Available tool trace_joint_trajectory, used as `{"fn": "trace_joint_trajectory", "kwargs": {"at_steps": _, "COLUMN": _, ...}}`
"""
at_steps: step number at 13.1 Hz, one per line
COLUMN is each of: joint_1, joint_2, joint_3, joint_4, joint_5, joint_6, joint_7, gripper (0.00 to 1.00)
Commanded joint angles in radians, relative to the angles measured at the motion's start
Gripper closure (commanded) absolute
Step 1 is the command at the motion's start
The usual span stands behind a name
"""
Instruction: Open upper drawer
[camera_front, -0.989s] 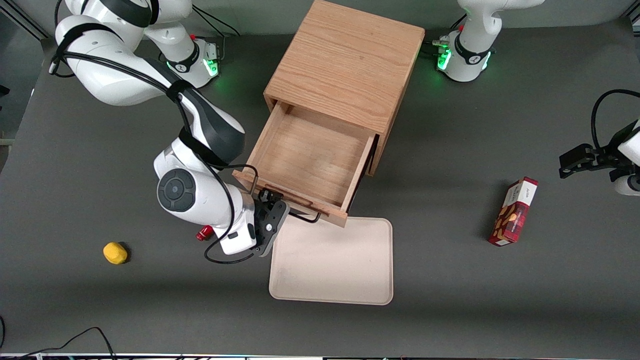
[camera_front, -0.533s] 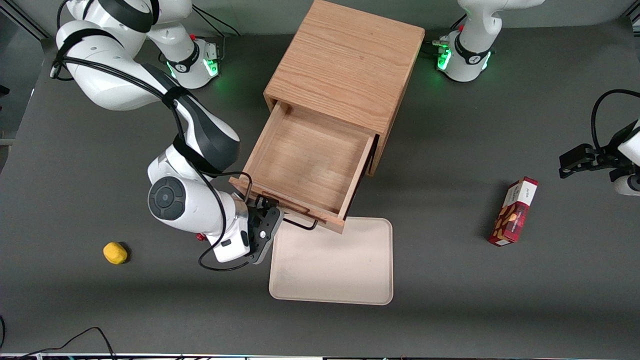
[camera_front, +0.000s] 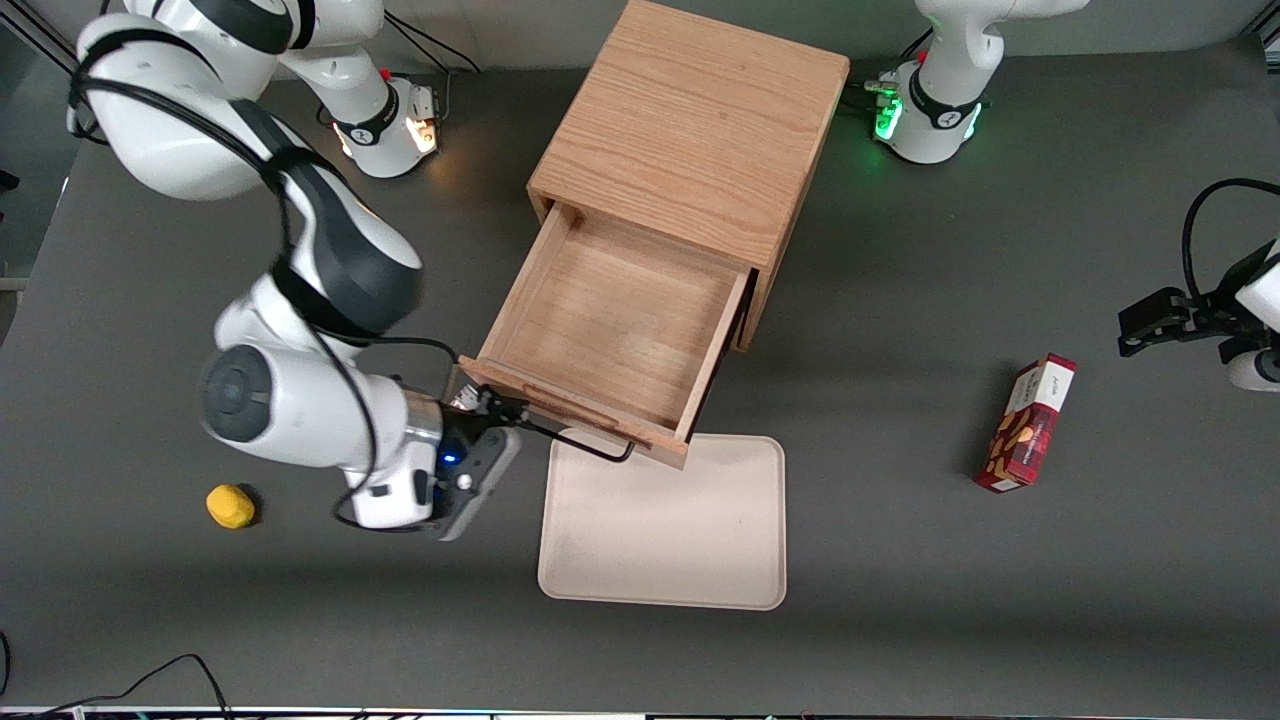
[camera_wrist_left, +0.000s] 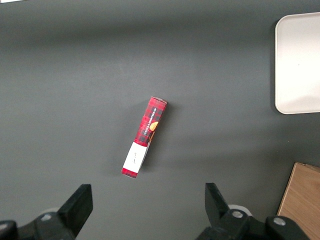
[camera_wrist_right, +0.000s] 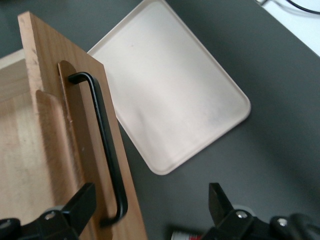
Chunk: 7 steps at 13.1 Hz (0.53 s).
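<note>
The oak cabinet (camera_front: 690, 130) stands at the table's middle. Its upper drawer (camera_front: 620, 320) is pulled far out and is bare inside. The thin black wire handle (camera_front: 585, 445) runs along the drawer front, which faces the front camera. My gripper (camera_front: 490, 412) is open at the handle's end toward the working arm, beside the drawer's corner and holding nothing. In the right wrist view the handle (camera_wrist_right: 105, 150) lies on the drawer front (camera_wrist_right: 75, 120), near one finger of the open gripper (camera_wrist_right: 150, 205). The lower drawer is hidden under the upper one.
A beige tray (camera_front: 665, 520) lies just in front of the open drawer and also shows in the right wrist view (camera_wrist_right: 170, 85). A yellow lump (camera_front: 230, 505) lies near the working arm. A red box (camera_front: 1030, 422) lies toward the parked arm's end.
My gripper has risen a little, still open, by the handle's end. The drawer stays pulled out.
</note>
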Motion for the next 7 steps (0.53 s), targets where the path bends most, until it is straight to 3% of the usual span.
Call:
{"fn": "trace_joint_trajectory", "kwargs": {"at_steps": 1, "joint_1": -0.009, "joint_2": -0.205, "joint_3": -0.141, "joint_4": -0.023, "joint_5": 0.065, "joint_6": -0.164, "joint_7": 0.244, "gripper": 0.00}}
{"fn": "trace_joint_trajectory", "kwargs": {"at_steps": 3, "joint_1": -0.001, "joint_2": -0.339, "joint_3": -0.262, "joint_4": -0.077, "joint_5": 0.122, "joint_6": -0.266, "joint_7": 0.456, "gripper": 0.00}}
{"fn": "trace_joint_trajectory", "kwargs": {"at_steps": 5, "joint_1": -0.004, "joint_2": -0.504, "joint_3": -0.306, "joint_4": -0.257, "joint_5": 0.150, "joint_6": -0.251, "joint_7": 0.878, "gripper": 0.00}}
{"fn": "trace_joint_trajectory", "kwargs": {"at_steps": 7, "joint_1": -0.022, "joint_2": -0.627, "joint_3": -0.358, "joint_4": -0.432, "joint_5": 0.173, "joint_6": -0.210, "joint_7": 0.920, "gripper": 0.00}}
